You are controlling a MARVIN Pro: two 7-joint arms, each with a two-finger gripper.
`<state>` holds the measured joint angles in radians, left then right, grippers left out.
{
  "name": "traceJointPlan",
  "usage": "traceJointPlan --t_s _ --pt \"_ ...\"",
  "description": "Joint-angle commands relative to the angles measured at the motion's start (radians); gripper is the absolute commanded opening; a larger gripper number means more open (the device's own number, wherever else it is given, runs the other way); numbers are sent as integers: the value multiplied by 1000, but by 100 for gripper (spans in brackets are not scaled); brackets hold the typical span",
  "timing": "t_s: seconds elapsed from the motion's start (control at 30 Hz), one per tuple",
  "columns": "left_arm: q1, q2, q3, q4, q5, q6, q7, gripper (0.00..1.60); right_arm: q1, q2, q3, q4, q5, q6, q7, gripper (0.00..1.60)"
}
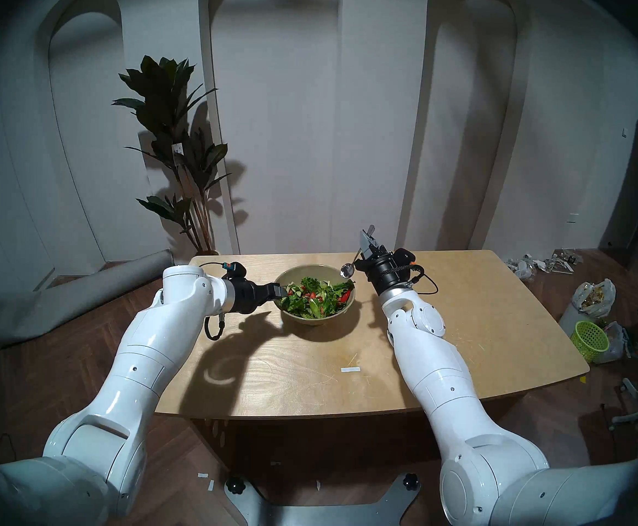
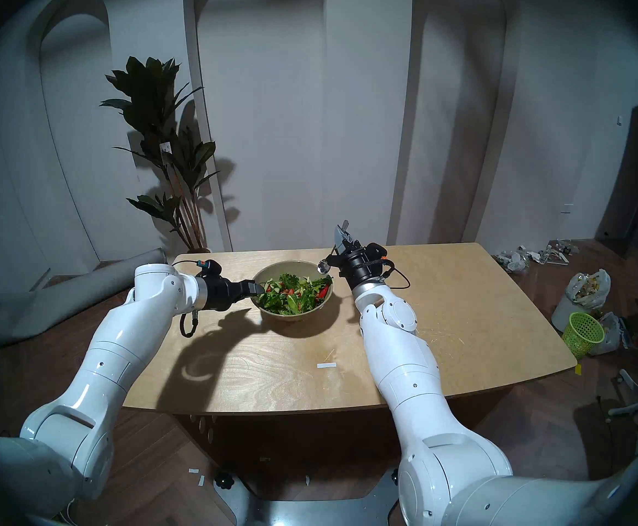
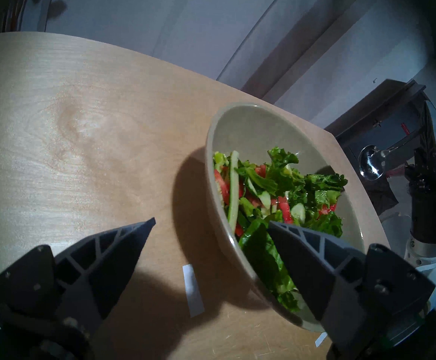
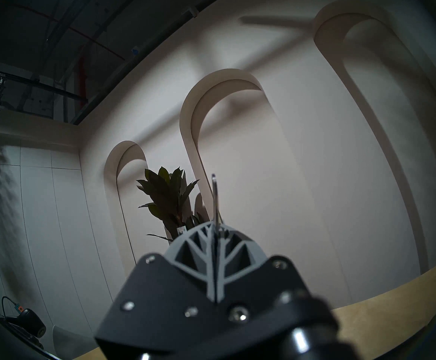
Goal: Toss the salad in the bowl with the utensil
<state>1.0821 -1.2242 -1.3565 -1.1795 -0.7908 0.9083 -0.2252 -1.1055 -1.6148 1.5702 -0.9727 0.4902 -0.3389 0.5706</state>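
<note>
While gripped by its handle, spoon (image 1: 348, 269) head hangs just beyond bowl's (image 1: 311, 318) right rim.

Right gripper (image 1: 367, 241) clamped shut on handle, shaft slanting down-left toward salad (image 1: 317, 296) mid-desk (image 1: 461, 324); left gripper (image 3: 211, 223) spread wide, empty, straddling bowl's left rim.

place: staged room | cues: arched wall niches (image 1: 271, 96) (potted plant (image 1: 173, 142))

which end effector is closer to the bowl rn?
Left. The left end effector is open, straddling the bowl rim. The right end effector is up beside the bowl's far right, shut on the spoon.
</note>
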Motion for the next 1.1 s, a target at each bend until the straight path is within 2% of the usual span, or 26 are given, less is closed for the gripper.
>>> traceJointPlan --t_s 0.0,0.13,0.2,0.37,0.43,0.57,0.7,0.73,0.87,0.9,1.0,1.03,1.07 --pt "-48 -27 -5 22 0 -13 16 134 71 -7 0 4 6 -27 17 0" --pt "-55 -34 -5 33 1 -16 24 122 83 -6 0 25 5 -35 22 0" --pt "-57 -37 -5 32 1 -15 30 100 88 -6 0 34 5 -40 26 0" --pt "-52 -42 -3 18 2 -8 44 93 108 -5 -3 68 5 -55 34 0" --pt "-48 -44 -4 12 0 -5 50 82 117 -5 -4 85 4 -61 38 0" --pt "-38 -48 -4 -6 -1 -1 62 92 135 -4 -8 120 2 -76 44 0" --pt "-31 -50 -2 -19 -2 1 65 90 147 -2 -10 143 0 -85 47 0" --pt "-28 -50 -2 -24 -2 2 66 77 151 -2 -11 151 -2 -89 47 0" --pt "-22 -59 -12 -36 -8 12 87 66 174 -4 -11 188 7 -102 58 0" --pt "-22 -60 -12 -38 -8 12 89 53 178 -4 -10 192 8 -104 59 0" --pt "-21 -65 -19 -36 -13 15 99 32 188 -3 -7 203 15 -108 69 0" --pt "-21 -67 -20 -33 -13 15 104 6 191 -2 -6 205 16 -108 71 0" --pt "-21 -69 -21 -29 -13 13 107 0 199 2 -7 211 17 -108 77 0"
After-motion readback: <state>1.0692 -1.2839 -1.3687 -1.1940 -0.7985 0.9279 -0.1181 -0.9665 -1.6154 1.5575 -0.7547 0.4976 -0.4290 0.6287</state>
